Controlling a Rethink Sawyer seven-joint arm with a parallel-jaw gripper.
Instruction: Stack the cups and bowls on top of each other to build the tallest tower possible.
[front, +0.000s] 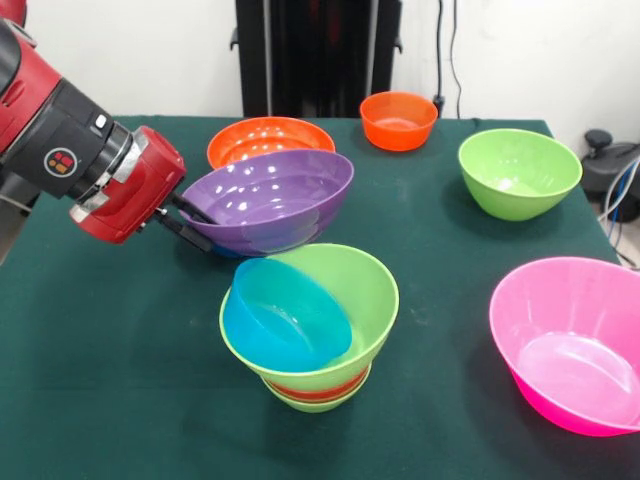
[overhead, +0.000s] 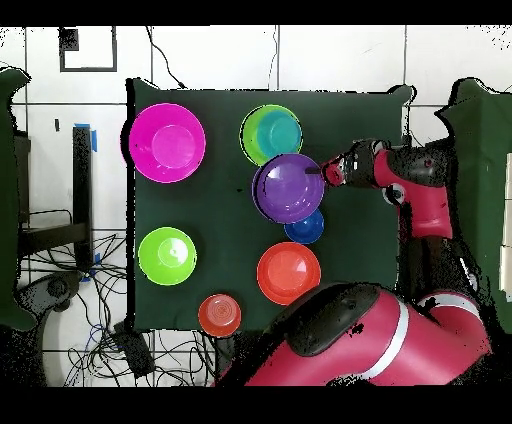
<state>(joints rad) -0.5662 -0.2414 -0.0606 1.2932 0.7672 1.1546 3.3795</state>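
Note:
My gripper (front: 190, 222) (overhead: 318, 172) is shut on the rim of a purple bowl (front: 270, 200) (overhead: 288, 187) and holds it tilted in the air. Just in front of it stands the tower (front: 310, 385) (overhead: 256, 128): a small green base, an orange band and a wide lime green bowl on top. A blue bowl (front: 285, 315) (overhead: 278, 132) lies tilted inside that top bowl. The purple bowl hangs beside the tower, slightly above its rim, and does not touch it.
A large orange bowl (front: 262, 138) (overhead: 289, 272) sits behind the purple one. Also on the cloth are a small orange bowl (front: 398, 120) (overhead: 219, 314), a lime green bowl (front: 518, 172) (overhead: 167, 255) and a pink bowl (front: 570, 340) (overhead: 166, 142). A small blue bowl (overhead: 308, 230) peeks from under the purple bowl.

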